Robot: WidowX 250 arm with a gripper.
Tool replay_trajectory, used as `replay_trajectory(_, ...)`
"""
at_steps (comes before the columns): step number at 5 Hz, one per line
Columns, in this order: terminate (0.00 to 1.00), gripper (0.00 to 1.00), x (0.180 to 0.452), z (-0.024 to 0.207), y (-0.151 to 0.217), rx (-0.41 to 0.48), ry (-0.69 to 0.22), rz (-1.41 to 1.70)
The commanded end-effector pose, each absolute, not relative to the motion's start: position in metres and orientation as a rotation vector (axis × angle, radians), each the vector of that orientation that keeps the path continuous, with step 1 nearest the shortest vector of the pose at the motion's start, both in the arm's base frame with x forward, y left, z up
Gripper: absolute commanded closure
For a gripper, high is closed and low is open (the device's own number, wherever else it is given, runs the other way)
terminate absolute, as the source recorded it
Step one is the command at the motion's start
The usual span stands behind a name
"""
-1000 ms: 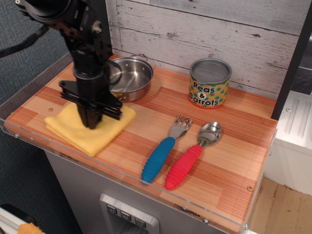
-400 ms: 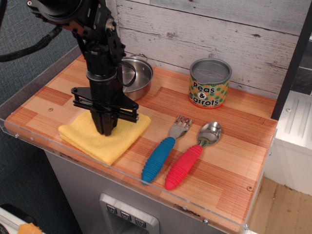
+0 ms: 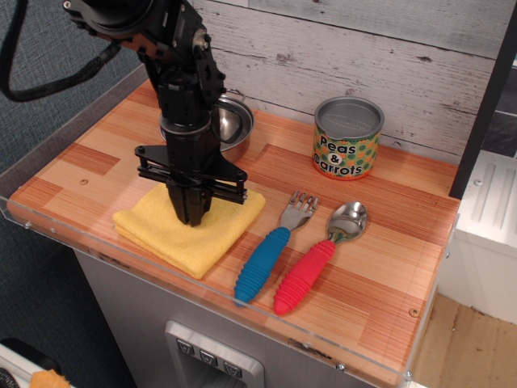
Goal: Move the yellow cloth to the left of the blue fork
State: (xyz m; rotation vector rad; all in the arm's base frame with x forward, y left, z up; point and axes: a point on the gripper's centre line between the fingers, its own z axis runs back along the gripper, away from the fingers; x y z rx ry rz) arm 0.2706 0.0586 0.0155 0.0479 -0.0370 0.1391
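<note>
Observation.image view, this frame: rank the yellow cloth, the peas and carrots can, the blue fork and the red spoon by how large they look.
1. yellow cloth, widest spread, partly hidden under the gripper.
2. peas and carrots can, bulkiest after it.
3. blue fork and red spoon: alike in length and handle thickness, so no ranking between them.

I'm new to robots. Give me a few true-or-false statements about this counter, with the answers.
1. The gripper is pressed down on the yellow cloth. True.
2. The yellow cloth lies right of the blue fork. False: it lies to the fork's left, apart from it.
3. A red-handled spoon lies beside the blue fork. True.
4. The can reads "Peas & Carrots". True.
5. The steel pot sits on the cloth. False: it stands behind it, on the wooden counter.
6. The can lies tipped over. False: it stands upright.
</note>
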Motion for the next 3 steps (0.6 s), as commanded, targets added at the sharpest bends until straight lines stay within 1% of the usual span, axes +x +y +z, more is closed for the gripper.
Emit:
replay_trajectory(1,0.0,1.0,0.2803,0.0319,0.0511,0.05,-0.075,0.145)
replay_trajectory(2,0.0,1.0,0.2814,0.0321,0.0497,0.056,-0.068,0.156)
replay_trajectory(3,0.0,0.0,0.2809,0.0345,0.0501,0.055,-0.058,0.173)
